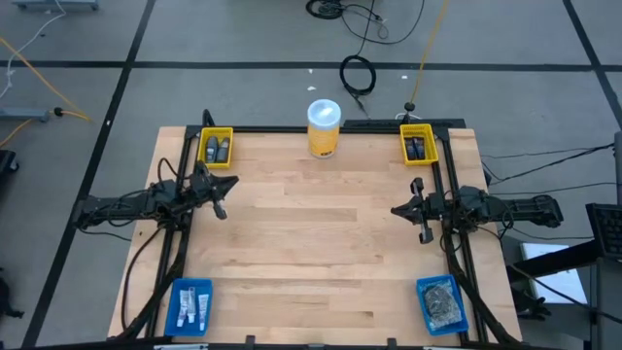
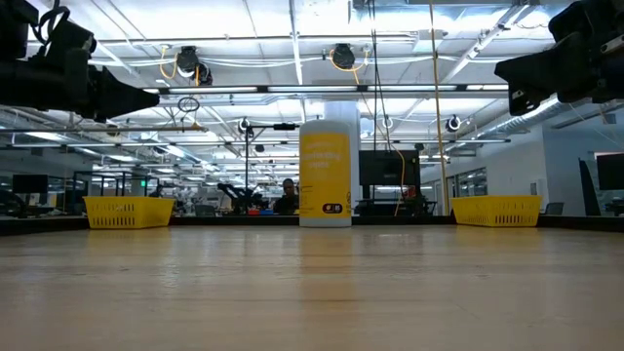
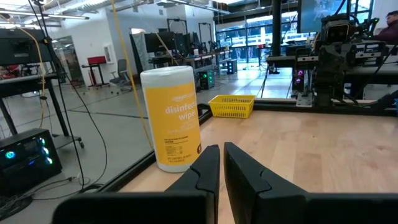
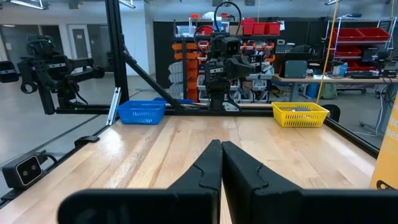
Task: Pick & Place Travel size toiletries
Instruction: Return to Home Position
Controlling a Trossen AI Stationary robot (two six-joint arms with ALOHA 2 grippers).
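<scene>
- The left gripper and the right gripper are held clenched and empty above the sides of the wooden worktop.
- Slim white tubes are contained in the left blue mesh bin, and small clear-and-grey packets in the right blue mesh bin.

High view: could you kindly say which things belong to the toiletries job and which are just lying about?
Job: white tubes in left blue bin; clear-and-grey packets in right blue bin; dark containers in left yellow bin and right yellow bin; left gripper, right gripper, parked at the sides.
Lying about: yellow wipes canister; floor cables.
</scene>
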